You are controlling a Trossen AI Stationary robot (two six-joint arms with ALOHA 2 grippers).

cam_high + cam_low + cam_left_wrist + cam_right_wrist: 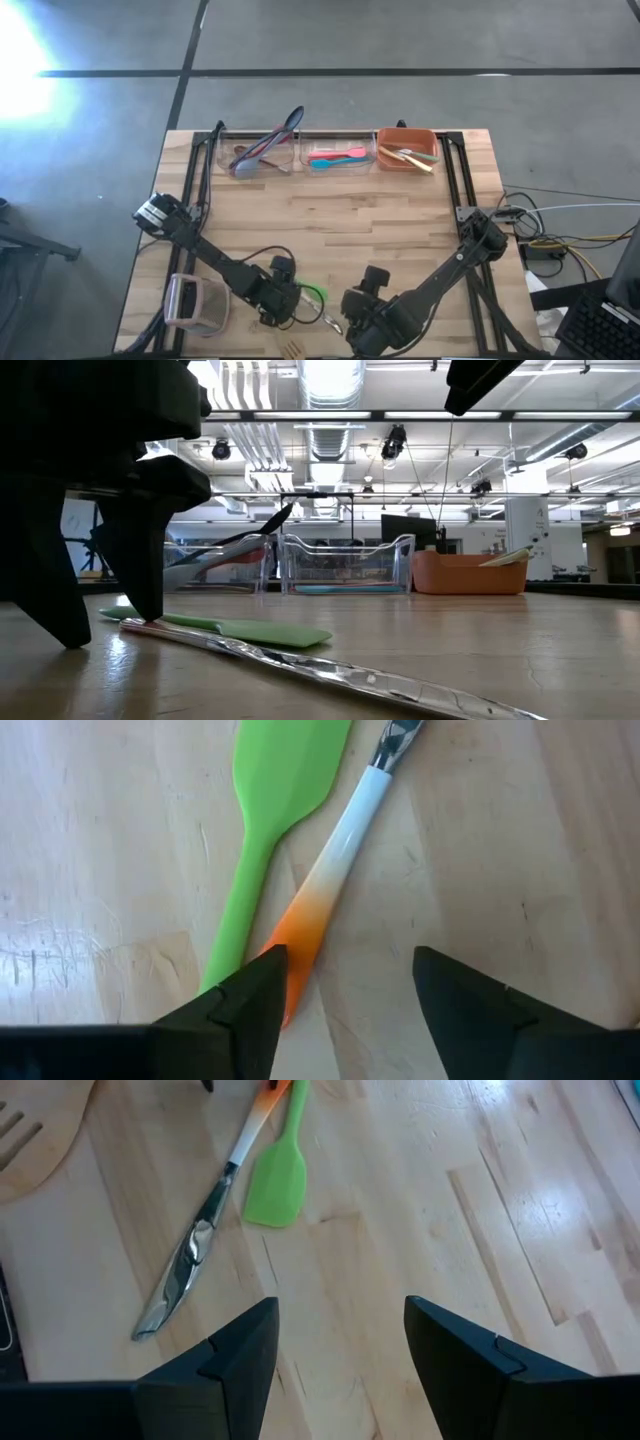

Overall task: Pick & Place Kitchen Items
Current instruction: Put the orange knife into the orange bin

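A green spatula (262, 830) and a metal utensil with a white-to-orange handle (325, 890) are seen lying side by side on the wooden table (380, 215), directly ahead of the left gripper (345, 995). The orange handle tip is found just inside one of the gripper's fingers (255, 1005), touching or all but touching it, while the spatula's handle passes just outside that same finger. The left gripper's fingers are spread wide, and nothing is held between them. In the low view the gripper's finger tips are brought down to the table surface, right at the near end of the green spatula (240, 628) and the shiny utensil (330, 670).

The right gripper (340, 1350) is held just beside the left one, near the table's front edge, its fingers also parted wide and empty. From it, the spatula (276, 1175) and the metal utensil (200, 1245) are seen a short way ahead, with a wooden slotted utensil (30, 1140) lying farther off to one side.

Well apart from both grippers, at the far edge, three bins are lined up: a clear bin (256, 152) with dark and red utensils, a second clear bin (338, 152) with pink and teal ones, and an orange bin (407, 148) with pale ones. A boxy pinkish-white object (195, 303) is placed near the left arm.
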